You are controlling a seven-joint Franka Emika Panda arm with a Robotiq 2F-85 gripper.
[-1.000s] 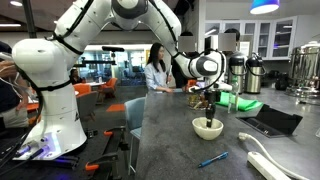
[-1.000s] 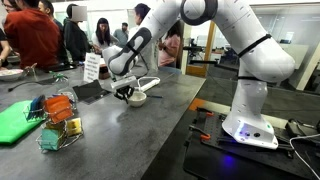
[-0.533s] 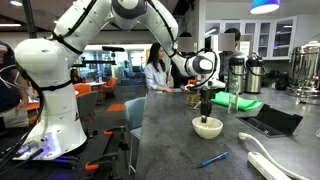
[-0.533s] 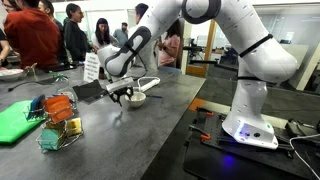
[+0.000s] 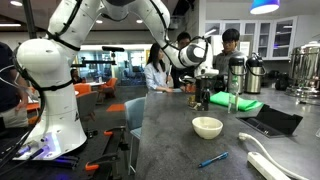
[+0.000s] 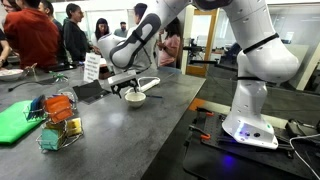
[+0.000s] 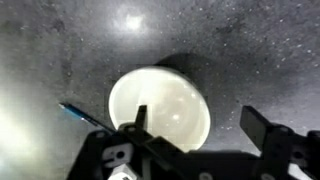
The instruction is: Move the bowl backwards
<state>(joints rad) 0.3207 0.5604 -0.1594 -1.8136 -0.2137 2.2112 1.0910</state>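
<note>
**Fingers up off bowl, bowl not shifted**

Exterior view, kitchen side: vs 0.5 s ago, the gripper (image 5: pixel 204 98) has come up. The fingertips were down inside the bowl (image 5: pixel 207 126); now they hang apart from it, at its 12 o'clock. The bowl is in the same spot on the counter (image 5: pixel 165 140). The counter is bare at the bowl's 9 o'clock as far as the edge. A blue pen (image 5: pixel 212 159) lies at 6 o'clock, near but not touching. A dark tablet (image 5: pixel 268 121) sits at 3 o'clock and a green cloth (image 5: pixel 241 104) at approx 1 o'clock, further back.

Exterior view, robot-base side: same change. The gripper (image 6: pixel 124 84) is lifted, with the bowl (image 6: pixel 133 97) just under it at approx 5 o'clock, and no gap shows between them. The counter (image 6: pixel 150 130) is wide open at the bowl's 6 o'clock, and its edge runs off at 3 o'clock. A wire basket (image 6: pixel 58 121) is well apart at 8 o'clock.

Wrist view: the gripper (image 7: pixel 200 125) looks down on the bowl (image 7: pixel 160 105). The fingers (image 7: pixel 262 128) are spread wide and grip nothing. One fingertip overlaps the bowl's inside. The other sits past the rim at 3 o'clock, over the speckled counter (image 7: pixel 60 50). The pen (image 7: pixel 82 113) lies at the bowl's 9 o'clock, its tip close to the rim; can't tell if it touches.
</note>
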